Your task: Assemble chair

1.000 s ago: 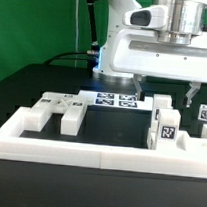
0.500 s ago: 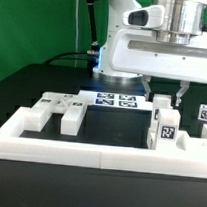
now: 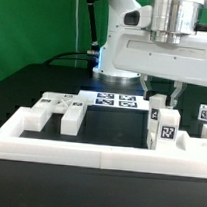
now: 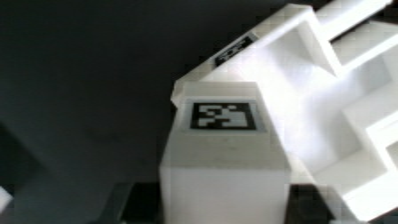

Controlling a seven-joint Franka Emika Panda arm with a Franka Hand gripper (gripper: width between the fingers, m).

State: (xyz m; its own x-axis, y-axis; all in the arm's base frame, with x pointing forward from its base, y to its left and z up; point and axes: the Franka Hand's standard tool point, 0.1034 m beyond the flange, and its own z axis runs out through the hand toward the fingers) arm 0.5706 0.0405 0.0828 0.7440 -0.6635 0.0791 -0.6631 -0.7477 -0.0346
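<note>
My gripper (image 3: 160, 97) hangs over the right part of the work area in the exterior view. Its two fingers stand close on either side of a white chair block (image 3: 161, 102), just behind an upright tagged chair block (image 3: 165, 128). In the wrist view the gripper (image 4: 226, 205) straddles a long white block (image 4: 222, 150) with a square tag on its upper face. The dark fingers (image 4: 146, 200) lie against both of its sides with no gap showing. The block still rests among the other parts.
Several tagged white chair parts (image 3: 57, 108) lie at the exterior view's left, and another (image 3: 204, 113) at its right. The marker board (image 3: 112, 100) lies flat behind them. A long low white border rail (image 3: 88, 151) runs along the front. More white parts (image 4: 338, 80) lie beside the held block.
The gripper has turned in place. Its fingers have come much closer together, onto the sides of the white block.
</note>
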